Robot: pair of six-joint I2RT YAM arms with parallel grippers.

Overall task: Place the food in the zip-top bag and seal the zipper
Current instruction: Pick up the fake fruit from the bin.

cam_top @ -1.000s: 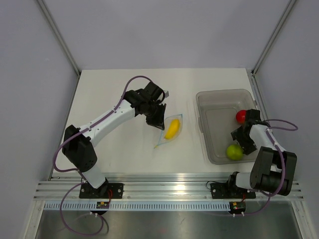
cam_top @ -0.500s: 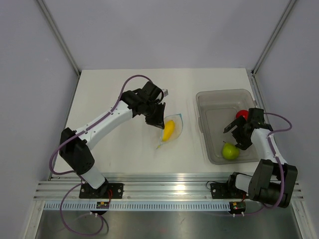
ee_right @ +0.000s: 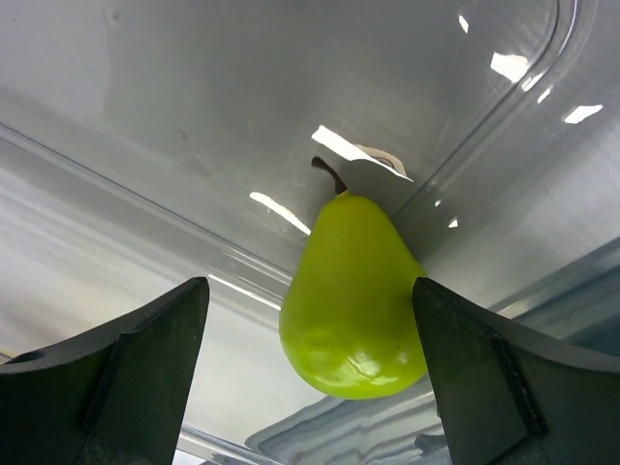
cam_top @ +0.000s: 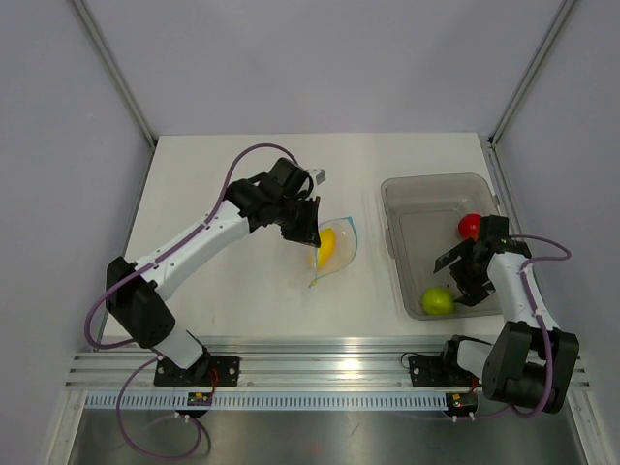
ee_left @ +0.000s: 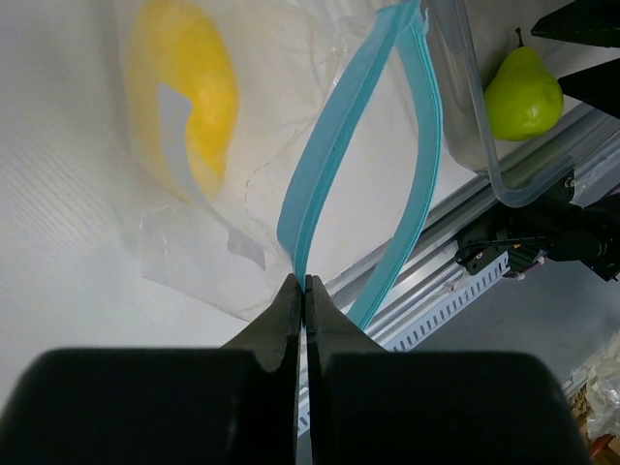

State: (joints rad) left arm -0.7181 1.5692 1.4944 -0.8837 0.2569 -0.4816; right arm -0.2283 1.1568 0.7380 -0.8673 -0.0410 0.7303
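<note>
Now | left pincer [ee_left: 302, 283] pinches zipper [ee_left: 327, 170] | right pincer [ee_right: 308, 291] spread, facing pear [ee_right: 354, 310]

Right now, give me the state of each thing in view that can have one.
Zip-top bag: mouth open, one lip pinched.
Zipper: unsealed, strips apart.
Yellow fruit: inside the bag.
Green pear: loose in the grey bin, ungripped.
Red fruit: loose in the bin.
Left jaws: shut on the zipper.
Right jaws: open, either side of the pear, not touching it.
</note>
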